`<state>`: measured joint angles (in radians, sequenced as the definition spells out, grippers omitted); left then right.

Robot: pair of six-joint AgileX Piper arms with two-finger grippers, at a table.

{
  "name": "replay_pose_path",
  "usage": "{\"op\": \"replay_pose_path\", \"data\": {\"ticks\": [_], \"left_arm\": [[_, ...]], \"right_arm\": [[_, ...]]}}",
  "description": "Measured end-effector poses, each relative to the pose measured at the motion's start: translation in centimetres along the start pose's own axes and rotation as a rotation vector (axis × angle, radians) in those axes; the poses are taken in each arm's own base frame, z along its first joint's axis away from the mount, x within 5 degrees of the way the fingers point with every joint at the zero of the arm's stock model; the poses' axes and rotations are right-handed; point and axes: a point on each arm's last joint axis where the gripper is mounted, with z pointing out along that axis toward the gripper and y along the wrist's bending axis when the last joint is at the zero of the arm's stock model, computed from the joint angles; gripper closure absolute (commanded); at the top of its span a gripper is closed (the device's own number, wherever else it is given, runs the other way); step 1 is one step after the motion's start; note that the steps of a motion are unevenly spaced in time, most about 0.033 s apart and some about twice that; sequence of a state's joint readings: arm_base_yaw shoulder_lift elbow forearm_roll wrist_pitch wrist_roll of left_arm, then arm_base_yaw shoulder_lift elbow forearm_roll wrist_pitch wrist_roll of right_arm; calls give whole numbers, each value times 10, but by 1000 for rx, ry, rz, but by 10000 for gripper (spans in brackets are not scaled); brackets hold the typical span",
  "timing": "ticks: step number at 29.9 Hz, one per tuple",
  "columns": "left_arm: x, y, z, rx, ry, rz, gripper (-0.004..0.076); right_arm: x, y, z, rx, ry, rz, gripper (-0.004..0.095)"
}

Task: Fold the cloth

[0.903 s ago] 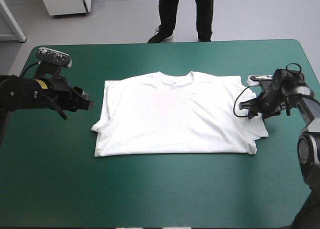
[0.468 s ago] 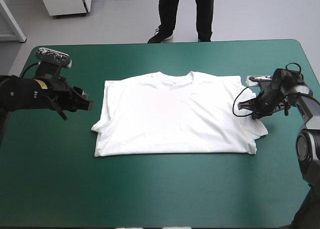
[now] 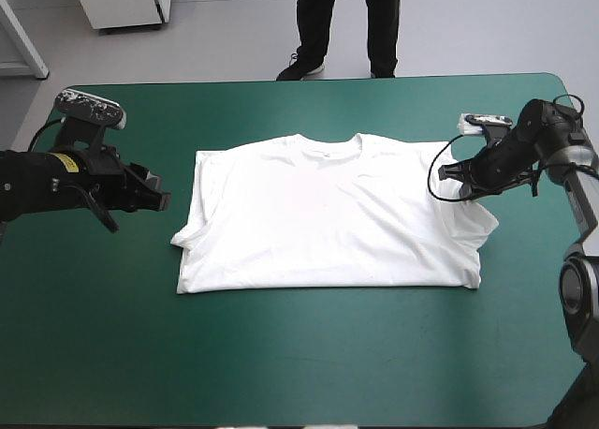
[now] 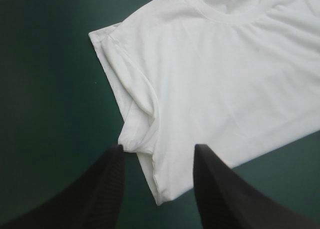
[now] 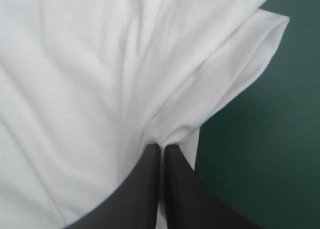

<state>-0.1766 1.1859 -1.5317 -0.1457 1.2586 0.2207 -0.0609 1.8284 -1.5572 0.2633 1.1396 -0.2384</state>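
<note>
The white T-shirt (image 3: 328,214) lies spread flat in the middle of the teal-green table, collar toward the far edge, sleeves tucked in at both sides. My right gripper (image 3: 464,187) is shut on the T-shirt at its right sleeve edge and holds it a little above the table; the right wrist view shows the T-shirt (image 5: 75,79) with its fabric pinched between the right gripper (image 5: 162,150) fingers, with taut creases running from them. My left gripper (image 3: 161,199) hovers open just left of the T-shirt; in its own view the left gripper (image 4: 157,156) has the T-shirt (image 4: 215,74) sleeve fold ahead of it.
Bare teal-green cover (image 3: 309,354) stretches along the near side of the table and at the far left. Teal-green cover (image 5: 260,139) also shows beside the lifted sleeve.
My right gripper has moved toward the far edge and slightly inward, lifting the right sleeve edge with it. The left gripper has drifted slightly away to the left.
</note>
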Motion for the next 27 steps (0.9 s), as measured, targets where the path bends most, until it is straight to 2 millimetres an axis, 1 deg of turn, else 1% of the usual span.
{"op": "replay_pose_path", "data": {"ticks": [3,5,12,15,19,24,25,27], "left_arm": [[1,-1,-5,-2,-14,2,412],[2,-1,-7,-2,-19,2,412],[2,-5,-10,25,-33,-5,412],[2,-5,-12,30,-38,-6,412],[3,-6,-14,29,-43,-5,412],[3,-6,-14,29,-43,-5,413],[3,-6,-14,30,-43,-6,413],[3,-6,-14,32,-43,-6,412]], "right_arm": [[2,14,-13,-17,-22,-27,927],[3,24,-14,-34,-17,-46,927],[3,81,0,-78,-2,-188,927],[4,96,12,-88,25,-227,927],[4,101,39,-79,89,-249,927],[3,95,71,-53,156,-250,927],[3,93,77,-49,170,-249,927],[3,93,79,-50,178,-249,926]]}}
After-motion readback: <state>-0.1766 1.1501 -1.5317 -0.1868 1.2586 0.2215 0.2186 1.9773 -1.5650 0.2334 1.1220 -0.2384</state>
